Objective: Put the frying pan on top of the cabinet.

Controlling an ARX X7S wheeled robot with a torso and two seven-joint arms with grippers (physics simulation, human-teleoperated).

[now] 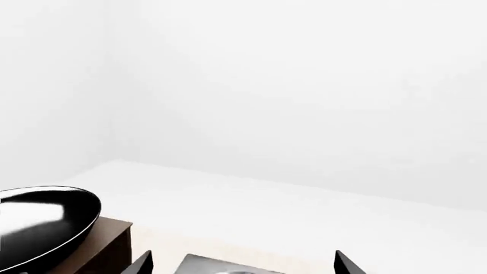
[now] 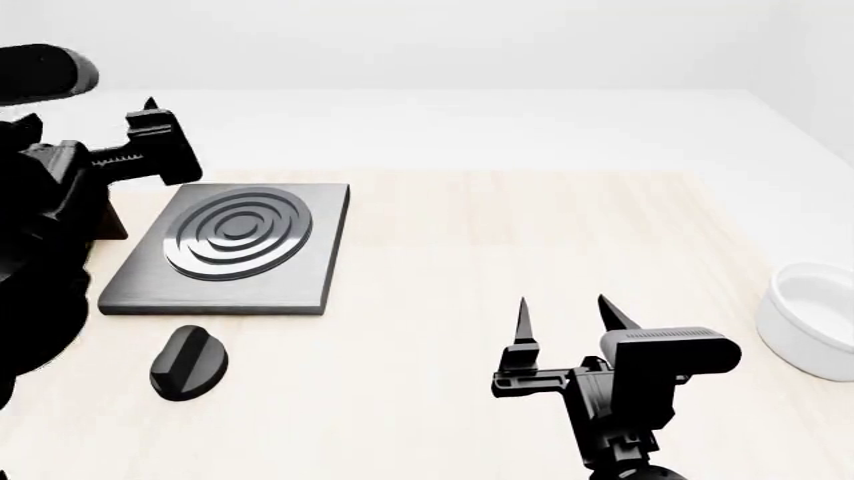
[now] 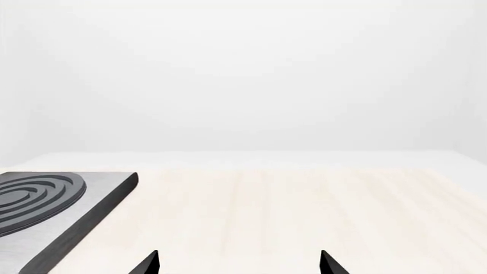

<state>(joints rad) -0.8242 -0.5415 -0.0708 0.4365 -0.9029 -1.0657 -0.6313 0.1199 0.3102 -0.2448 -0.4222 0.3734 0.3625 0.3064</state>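
Note:
In the left wrist view the frying pan (image 1: 45,225), black with a glossy inside, lies over the flat top of the dark brown cabinet (image 1: 110,242); its handle does not show there. My left gripper (image 1: 243,264) is open and empty beside the pan, apart from it, over a corner of the stove plate. In the head view my left gripper (image 2: 158,135) is at the far left, and only a brown sliver of the cabinet (image 2: 110,222) shows behind the arm. My right gripper (image 2: 563,318) is open and empty above the table's front; it also shows in the right wrist view (image 3: 239,265).
A square grey ringed stove plate (image 2: 234,245) lies on the light wood table (image 2: 534,230), with a black knob-like piece (image 2: 187,360) in front of it. A white bowl (image 2: 814,320) stands at the right edge. A black bar (image 2: 40,72) crosses the top left corner.

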